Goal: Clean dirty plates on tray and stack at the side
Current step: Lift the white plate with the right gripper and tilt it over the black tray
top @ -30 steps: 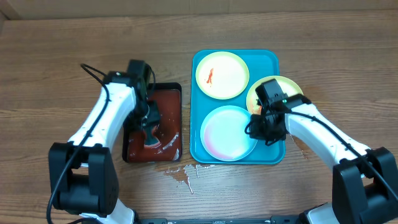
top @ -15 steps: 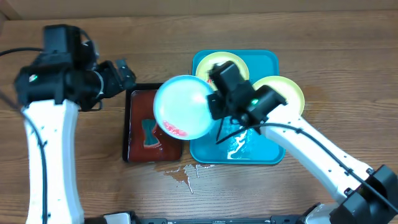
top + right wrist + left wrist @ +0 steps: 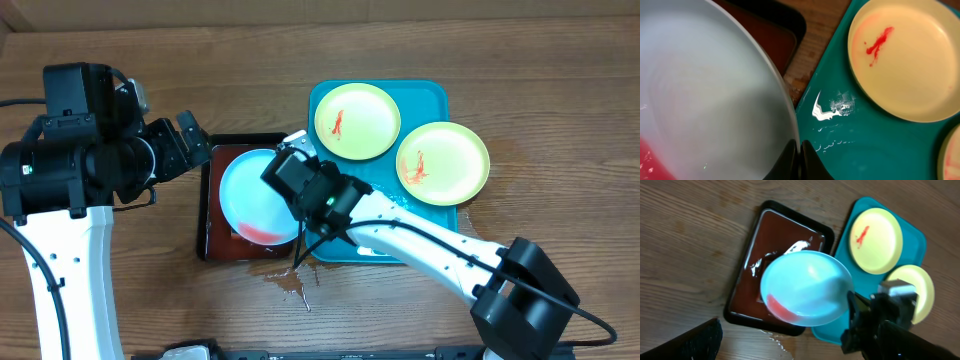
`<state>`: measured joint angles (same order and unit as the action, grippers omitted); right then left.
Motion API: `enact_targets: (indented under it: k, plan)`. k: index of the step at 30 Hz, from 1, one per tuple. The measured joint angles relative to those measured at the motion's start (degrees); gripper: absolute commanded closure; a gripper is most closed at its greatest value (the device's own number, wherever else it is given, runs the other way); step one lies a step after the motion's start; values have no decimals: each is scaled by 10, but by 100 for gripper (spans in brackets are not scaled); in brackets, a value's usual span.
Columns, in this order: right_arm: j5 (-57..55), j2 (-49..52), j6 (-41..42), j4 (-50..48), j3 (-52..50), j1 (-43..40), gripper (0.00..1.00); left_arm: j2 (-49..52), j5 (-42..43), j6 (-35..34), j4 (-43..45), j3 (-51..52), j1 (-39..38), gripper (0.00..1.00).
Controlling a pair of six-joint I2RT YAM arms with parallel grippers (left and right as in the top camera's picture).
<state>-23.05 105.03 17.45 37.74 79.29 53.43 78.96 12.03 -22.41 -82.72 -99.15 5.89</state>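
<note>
My right gripper (image 3: 298,192) is shut on the rim of the pale blue plate (image 3: 252,192), holding it over the dark red tray (image 3: 206,205). A red smear sits on the plate's near edge (image 3: 780,311). In the right wrist view the fingertips (image 3: 800,156) pinch the plate's (image 3: 705,100) rim. Two yellow-green plates with red smears remain: one (image 3: 357,120) on the turquoise tray (image 3: 430,95), the other (image 3: 443,163) overlapping its right rim. My left gripper (image 3: 190,145) hangs open and empty, high above the table left of the dark red tray.
The black-rimmed dark red tray (image 3: 775,240) holds reddish liquid. Spilled water (image 3: 295,280) streaks the wood in front of both trays. Wet patches shine on the turquoise tray's floor (image 3: 832,107). Bare wood tabletop (image 3: 560,110) lies to the right and behind.
The right arm lifted the blue plate off the turquoise tray and carried it left over the dark red tray. The left gripper rose out of the dark red tray and opened.
</note>
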Motion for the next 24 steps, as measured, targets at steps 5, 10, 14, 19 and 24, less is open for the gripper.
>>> enact_targets:
  k: [5, 10, 14, 19, 24]
  plan:
    - [-71, -5, 3, 14, 9, 28, 96, 0, -23, 0, 0, 0, 0, 0]
    - [-158, -25, 3, 31, 21, 51, 96, 0, -31, 1, 0, 0, 0, 0]
    - [-217, -42, 2, 31, 26, 71, 96, 0, -33, 1, 0, 0, 0, 0]
    - [-285, -43, 1, 34, 27, 100, 96, 0, -33, 1, 0, 0, 0, 0]
    - [-374, -43, -1, 33, 27, 132, 96, 0, -33, 1, 0, 0, 0, 0]
